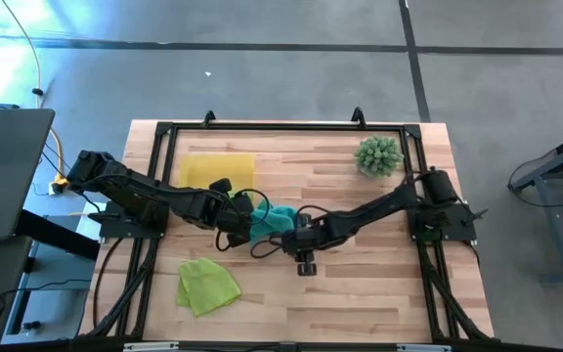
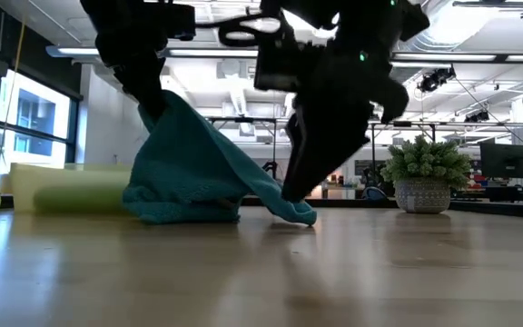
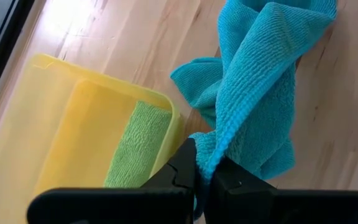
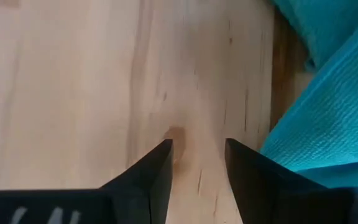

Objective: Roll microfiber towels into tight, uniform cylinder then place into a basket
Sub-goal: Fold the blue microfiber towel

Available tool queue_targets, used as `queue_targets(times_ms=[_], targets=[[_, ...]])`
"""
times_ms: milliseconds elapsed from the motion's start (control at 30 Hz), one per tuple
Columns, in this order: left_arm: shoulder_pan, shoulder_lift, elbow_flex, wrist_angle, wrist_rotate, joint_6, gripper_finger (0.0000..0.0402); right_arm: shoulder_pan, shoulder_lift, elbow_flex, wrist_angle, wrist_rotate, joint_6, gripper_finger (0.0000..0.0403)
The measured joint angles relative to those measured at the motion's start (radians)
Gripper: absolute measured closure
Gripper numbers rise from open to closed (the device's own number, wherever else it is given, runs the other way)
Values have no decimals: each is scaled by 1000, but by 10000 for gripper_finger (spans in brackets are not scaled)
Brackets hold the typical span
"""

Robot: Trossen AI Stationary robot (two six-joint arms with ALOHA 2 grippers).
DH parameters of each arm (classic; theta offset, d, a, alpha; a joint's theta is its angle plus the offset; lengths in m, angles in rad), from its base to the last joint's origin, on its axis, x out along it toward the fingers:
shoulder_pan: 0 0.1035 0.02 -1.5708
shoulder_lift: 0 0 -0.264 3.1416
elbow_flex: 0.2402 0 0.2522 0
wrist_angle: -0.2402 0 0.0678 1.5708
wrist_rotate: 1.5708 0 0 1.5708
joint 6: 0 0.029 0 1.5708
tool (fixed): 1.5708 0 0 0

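Left tool (image 3: pixel 204 177) pinching teal towel (image 3: pixel 260 93) — no legible txt.

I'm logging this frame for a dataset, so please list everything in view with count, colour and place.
Teal towel: one, blue-green, mid-table, one end lifted.
Rolled towel: one, lime green, inside the basket.
Loose towel: one, lime green, crumpled on the table's front left.
Basket: one, translucent yellow, back left of the table.
Plant: one, spiky green, potted, back right.
Table: one, light wood.
Left pincer: shut on the teal towel, holding it up.
Right pincer: open over bare wood beside the teal towel.
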Motion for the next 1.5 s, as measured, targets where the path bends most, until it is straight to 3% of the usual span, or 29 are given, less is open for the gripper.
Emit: queue_targets(times_ms=[633, 1267, 1367, 1500], targets=[[-1, 0, 0, -1, 0, -25, 401, -25, 24, 0, -48, 196, -88, 274], [-1, 0, 0, -1, 8, -26, 401, -83, 70, 5, -48, 182, -112, 275], [-1, 0, 0, 0, 28, -26, 401, -82, 71, 5, -48, 194, -112, 291], [-2, 0, 0, 0, 50, -27, 401, -81, 76, 4, -48, 192, -109, 343]])
